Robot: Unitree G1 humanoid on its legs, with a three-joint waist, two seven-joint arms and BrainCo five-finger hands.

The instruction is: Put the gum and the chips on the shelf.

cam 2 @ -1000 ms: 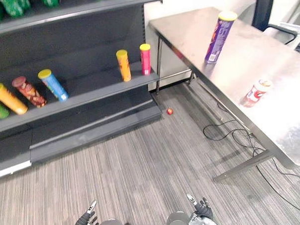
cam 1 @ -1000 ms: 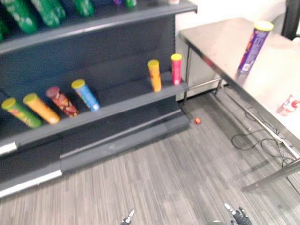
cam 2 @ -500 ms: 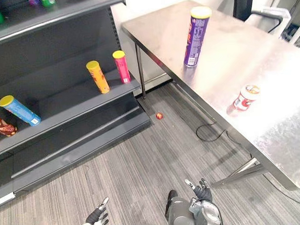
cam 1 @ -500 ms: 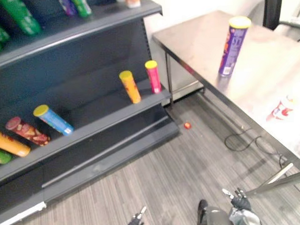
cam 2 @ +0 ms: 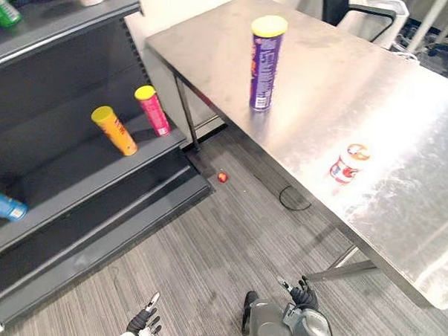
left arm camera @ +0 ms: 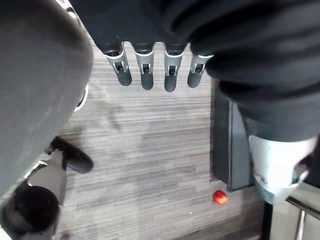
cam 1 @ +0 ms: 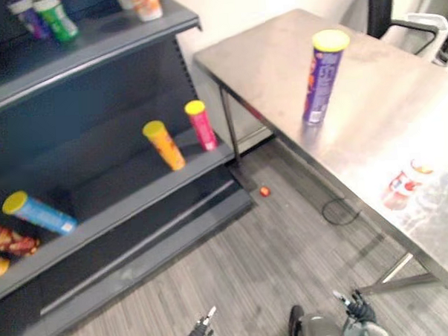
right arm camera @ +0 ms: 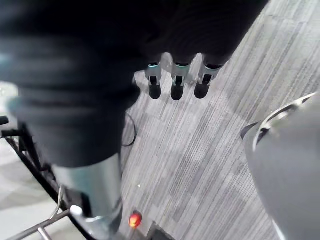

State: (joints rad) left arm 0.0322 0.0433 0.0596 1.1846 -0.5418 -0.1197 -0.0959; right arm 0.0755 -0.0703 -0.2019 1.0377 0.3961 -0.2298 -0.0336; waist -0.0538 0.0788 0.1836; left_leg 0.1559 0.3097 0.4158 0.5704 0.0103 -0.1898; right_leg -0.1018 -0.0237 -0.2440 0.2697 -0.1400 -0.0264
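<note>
Nearest to us, both hands hang low over the striped grey floor (cam 2: 213,250). The left hand (cam 2: 144,320) has its fingers (left arm camera: 145,75) straight and loose, touching nothing. The right hand (cam 2: 299,294) is the same, with fingers (right arm camera: 174,86) straight and nothing in its grasp. Both task things are well apart from either hand, up on the steel table (cam 2: 400,116) on our right.

The gum (cam 2: 345,163) is the closer one, a small white tub with a red label, standing alone towards the near part of the table, ahead and to the right of the right hand. Farther back, the chips (cam 2: 265,62) stand upright near the table's left edge: a tall purple can with a yellow lid.

On the floor by the table leg lies a small red ball (cam 2: 222,177). Beyond it, to our left, the dark shelf (cam 2: 69,186) carries an orange can (cam 2: 114,131) and a pink can (cam 2: 152,110), leaning side by side, and a blue can (cam 1: 38,212) farther left.
</note>
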